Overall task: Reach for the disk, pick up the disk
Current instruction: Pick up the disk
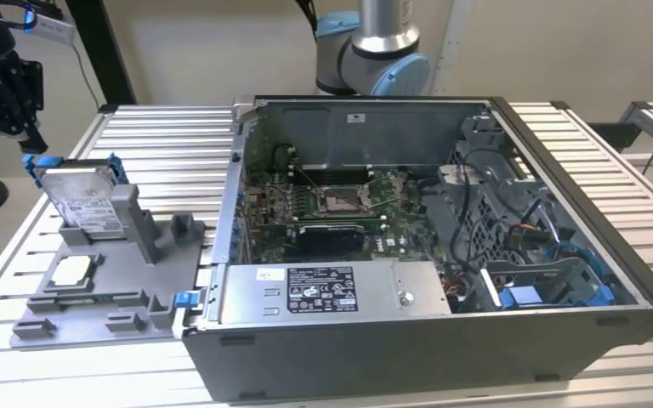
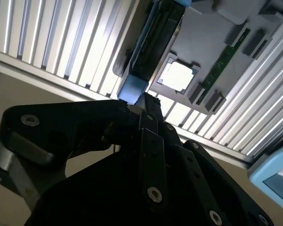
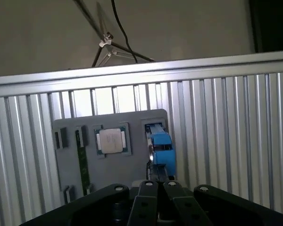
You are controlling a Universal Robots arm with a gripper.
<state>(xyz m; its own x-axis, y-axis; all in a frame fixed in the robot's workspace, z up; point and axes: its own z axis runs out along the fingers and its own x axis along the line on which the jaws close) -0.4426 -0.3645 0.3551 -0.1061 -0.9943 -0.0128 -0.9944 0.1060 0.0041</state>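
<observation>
Fingers (image 3: 148, 193) of the gripper (image 1: 33, 140) look drawn close together, with hardly a gap and nothing held between them. The disk (image 1: 77, 197) is a flat silver-grey slab with a white label and a blue plastic frame. It stands on edge in a slot of a grey holder (image 1: 133, 223) on the slatted table (image 1: 167, 136). Its upper blue corner sits just below the gripper's tip; whether they touch cannot be judged.

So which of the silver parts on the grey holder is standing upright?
The disk, edged in blue, stands on edge in its slot. The square chip lies flat in its recess.
</observation>
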